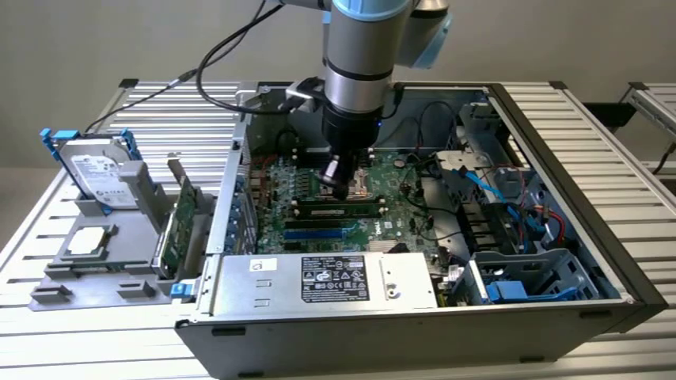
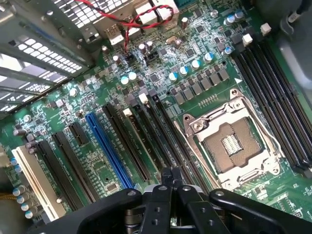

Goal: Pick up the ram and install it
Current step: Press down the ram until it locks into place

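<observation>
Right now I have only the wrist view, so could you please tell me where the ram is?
Observer: The ram stands on edge in a slot on the motherboard, right beside the gripper.
Operator: Is the gripper on it?
Observer: It seems not. The shut tip hangs just next to the ram, over the board.
Operator: What stands outside the case?
Observer: A green card stands upright at the exterior view's left, with a hard drive beyond it.
</observation>
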Robot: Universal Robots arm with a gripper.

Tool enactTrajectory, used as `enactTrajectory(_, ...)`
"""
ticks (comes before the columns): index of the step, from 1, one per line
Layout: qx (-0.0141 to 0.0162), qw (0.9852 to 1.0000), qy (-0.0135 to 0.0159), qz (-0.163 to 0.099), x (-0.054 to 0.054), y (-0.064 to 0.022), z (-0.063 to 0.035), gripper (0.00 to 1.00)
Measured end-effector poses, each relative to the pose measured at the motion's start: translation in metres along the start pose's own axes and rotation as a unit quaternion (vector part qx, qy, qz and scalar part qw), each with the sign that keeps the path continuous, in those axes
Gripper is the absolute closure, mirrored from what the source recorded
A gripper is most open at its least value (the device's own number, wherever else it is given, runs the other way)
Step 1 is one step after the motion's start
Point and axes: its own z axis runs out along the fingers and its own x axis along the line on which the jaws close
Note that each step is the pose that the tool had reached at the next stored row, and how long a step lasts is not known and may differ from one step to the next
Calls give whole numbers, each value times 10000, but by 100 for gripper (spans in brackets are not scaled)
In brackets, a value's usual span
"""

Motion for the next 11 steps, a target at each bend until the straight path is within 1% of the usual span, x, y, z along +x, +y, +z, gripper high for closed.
enactTrajectory(5,-4,9995,-11,330,0,0,0,89)
enactTrajectory(8,-6,9986,-17,531,0,0,0,89)
enactTrajectory(11,-8,9973,-24,729,0,0,0,89)
